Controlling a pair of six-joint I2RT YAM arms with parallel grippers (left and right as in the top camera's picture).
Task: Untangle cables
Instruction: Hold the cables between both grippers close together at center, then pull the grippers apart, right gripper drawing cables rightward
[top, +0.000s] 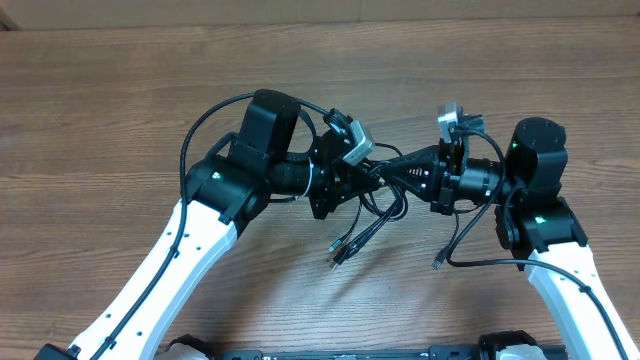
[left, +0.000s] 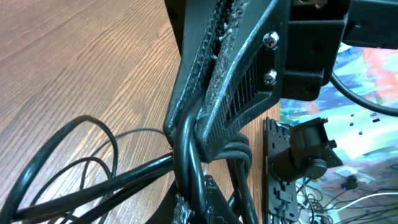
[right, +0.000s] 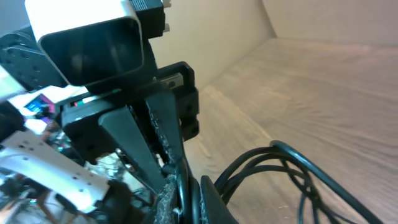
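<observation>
The cables (top: 372, 215) are thin black cords hanging in loose loops between the two grippers above the wooden table. Their plug ends (top: 340, 255) dangle low, and one more plug (top: 438, 262) lies under the right arm. My left gripper (top: 365, 183) and right gripper (top: 395, 172) meet tip to tip at the bundle. In the left wrist view my left gripper (left: 189, 208) is shut on the cords (left: 93, 180), and the right gripper's fingers (left: 217, 81) clamp the same strands just above. In the right wrist view my right gripper (right: 186, 208) is shut on a cord, with loops (right: 280, 155) trailing right.
The wooden table (top: 120, 90) stretches around both arms. The left wrist camera housing (right: 93, 43) sits close in front of the right wrist. Beyond the table edge, loose wiring and colourful clutter (left: 348, 124) show in the left wrist view.
</observation>
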